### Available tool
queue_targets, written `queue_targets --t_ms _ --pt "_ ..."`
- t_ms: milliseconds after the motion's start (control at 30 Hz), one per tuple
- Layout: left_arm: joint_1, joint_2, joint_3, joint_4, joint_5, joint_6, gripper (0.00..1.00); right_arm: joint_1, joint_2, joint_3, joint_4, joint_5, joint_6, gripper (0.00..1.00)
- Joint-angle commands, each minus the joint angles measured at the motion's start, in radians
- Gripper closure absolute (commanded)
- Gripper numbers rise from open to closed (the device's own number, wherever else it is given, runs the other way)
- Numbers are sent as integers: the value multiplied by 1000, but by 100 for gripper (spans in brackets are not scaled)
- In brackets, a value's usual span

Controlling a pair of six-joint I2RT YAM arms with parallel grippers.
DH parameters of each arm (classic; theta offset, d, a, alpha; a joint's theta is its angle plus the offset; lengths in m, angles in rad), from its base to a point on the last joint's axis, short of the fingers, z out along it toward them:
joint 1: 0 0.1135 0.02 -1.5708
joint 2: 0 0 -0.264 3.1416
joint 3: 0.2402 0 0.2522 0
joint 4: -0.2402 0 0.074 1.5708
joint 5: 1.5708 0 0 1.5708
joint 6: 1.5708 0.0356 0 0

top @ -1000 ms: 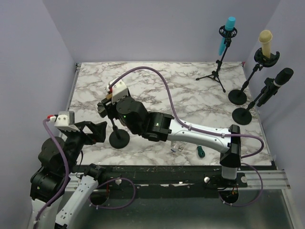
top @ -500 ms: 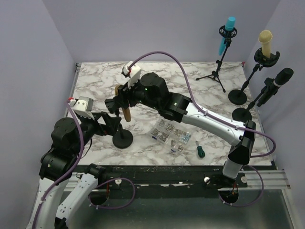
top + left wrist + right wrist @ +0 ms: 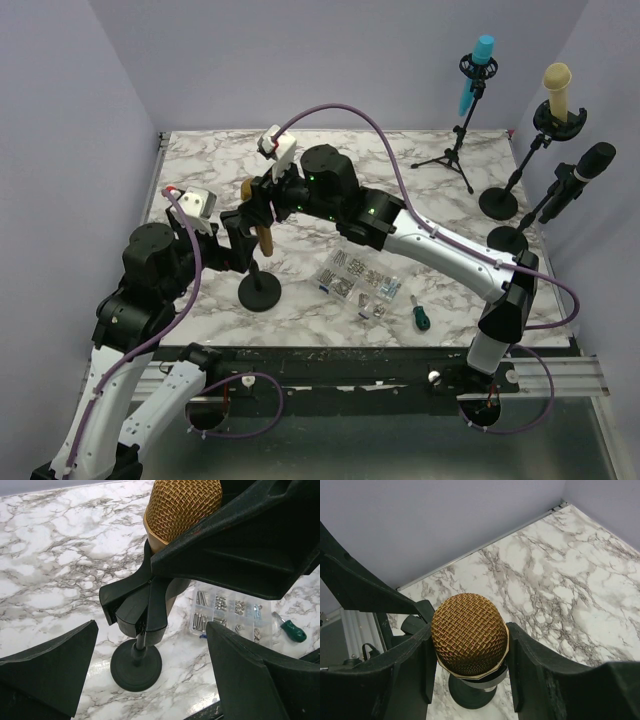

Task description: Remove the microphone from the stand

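A gold mesh-headed microphone (image 3: 262, 222) sits tilted in the black clip of a small stand with a round black base (image 3: 260, 292) at the left front of the marble table. My right gripper (image 3: 257, 205) reaches in from the right, and its fingers (image 3: 412, 666) press both sides of the microphone head (image 3: 469, 632). My left gripper (image 3: 236, 252) is open. In the left wrist view its wide-spread fingers (image 3: 50, 667) flank the clip (image 3: 135, 607) and the stand base (image 3: 136, 666) without touching them, and the microphone (image 3: 182, 505) rises above.
A clear box of screws (image 3: 360, 280) and a green screwdriver (image 3: 421, 318) lie right of the stand. Three more stands, with blue (image 3: 478, 62), cream (image 3: 557, 90) and black (image 3: 588, 168) microphones, are at the back right. Purple walls enclose the table.
My right arm has turned a little, its gripper still around the microphone head. My left arm has moved right, up to the stand.
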Motion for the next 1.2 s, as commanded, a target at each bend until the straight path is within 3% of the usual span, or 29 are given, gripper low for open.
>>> queue_targets --t_ms 0,200,300,333,367,400,433,867,1067,1167 --pt "-3 19 19 25 -13 75 9 -12 13 7 -60 -78 19 99" --pt "-3 74 35 42 -10 121 8 -20 40 43 -72 -121 26 99" --pt "-3 84 26 49 36 121 17 -21 41 45 -75 -127 35 99" --pt "-2 83 20 49 43 123 26 -21 39 46 -74 -129 37 99" --pt "-3 85 18 44 57 132 45 -20 38 42 -70 -134 41 99" --pt "-2 86 20 35 53 139 96 -21 37 37 -66 -140 43 99" --pt "-3 83 15 26 24 122 100 -20 33 34 -63 -151 40 99" --pt "-3 -22 -74 -22 15 102 100 -20 5 136 -61 -40 67 99" --pt "-3 -20 -80 -3 41 77 100 -19 37 369 -126 6 25 99" --pt "-3 -6 -76 -15 36 75 100 -19 9 388 -94 74 4 99"
